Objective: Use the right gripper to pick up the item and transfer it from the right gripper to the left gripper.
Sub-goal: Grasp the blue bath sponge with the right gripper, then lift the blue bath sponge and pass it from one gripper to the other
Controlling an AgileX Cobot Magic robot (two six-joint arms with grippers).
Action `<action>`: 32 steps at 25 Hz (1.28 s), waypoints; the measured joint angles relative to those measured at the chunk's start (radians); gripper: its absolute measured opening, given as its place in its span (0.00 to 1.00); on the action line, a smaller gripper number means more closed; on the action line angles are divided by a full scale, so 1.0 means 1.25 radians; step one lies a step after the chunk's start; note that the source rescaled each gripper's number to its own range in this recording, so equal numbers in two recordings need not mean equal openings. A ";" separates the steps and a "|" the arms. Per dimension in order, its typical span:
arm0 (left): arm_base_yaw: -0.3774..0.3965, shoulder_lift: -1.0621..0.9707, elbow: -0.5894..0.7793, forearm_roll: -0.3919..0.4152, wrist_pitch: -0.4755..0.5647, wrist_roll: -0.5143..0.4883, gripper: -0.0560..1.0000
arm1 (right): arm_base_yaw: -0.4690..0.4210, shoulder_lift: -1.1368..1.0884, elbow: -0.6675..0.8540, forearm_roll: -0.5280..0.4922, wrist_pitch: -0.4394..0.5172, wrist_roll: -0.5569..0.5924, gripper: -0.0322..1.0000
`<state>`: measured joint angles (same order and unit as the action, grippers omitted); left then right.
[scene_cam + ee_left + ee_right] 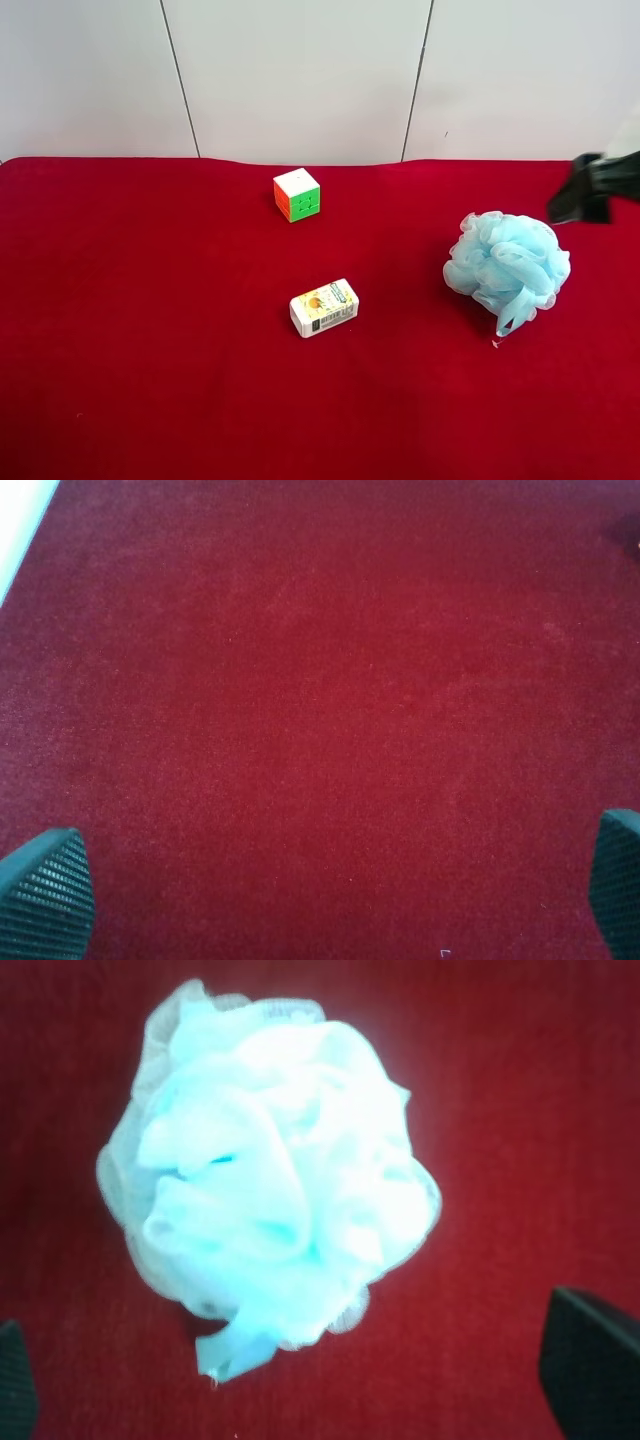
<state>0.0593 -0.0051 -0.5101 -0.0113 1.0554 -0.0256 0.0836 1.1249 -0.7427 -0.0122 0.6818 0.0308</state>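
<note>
The counter [150, 400] is covered in red cloth [320, 720] and backed by a white panelled wall [300, 70]. The right jaws are spread wide; the pouf [270, 1180] lies on the cloth ahead of them, centred between their tips and touched by neither. The left jaws are likewise spread wide, with cloth seen between them.

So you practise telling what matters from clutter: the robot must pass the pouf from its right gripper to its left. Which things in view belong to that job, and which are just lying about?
Belong to the job:
blue bath pouf
right gripper, open over the pouf
left gripper, open over bare red cloth

Just lying about:
puzzle cube
small white box
</note>
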 joint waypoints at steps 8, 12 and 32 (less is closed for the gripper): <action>0.000 0.000 0.000 0.000 0.000 0.000 1.00 | 0.000 0.236 0.000 0.049 -0.130 0.000 1.00; 0.000 0.000 0.000 0.000 0.000 0.000 1.00 | 0.000 0.301 0.000 0.049 -0.147 0.000 0.99; 0.000 0.000 0.000 0.000 0.000 0.000 1.00 | 0.000 0.358 0.000 0.051 -0.154 0.000 0.04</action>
<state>0.0593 -0.0051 -0.5101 -0.0113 1.0554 -0.0256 0.0836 1.5728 -0.7427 0.0515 0.4899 0.0308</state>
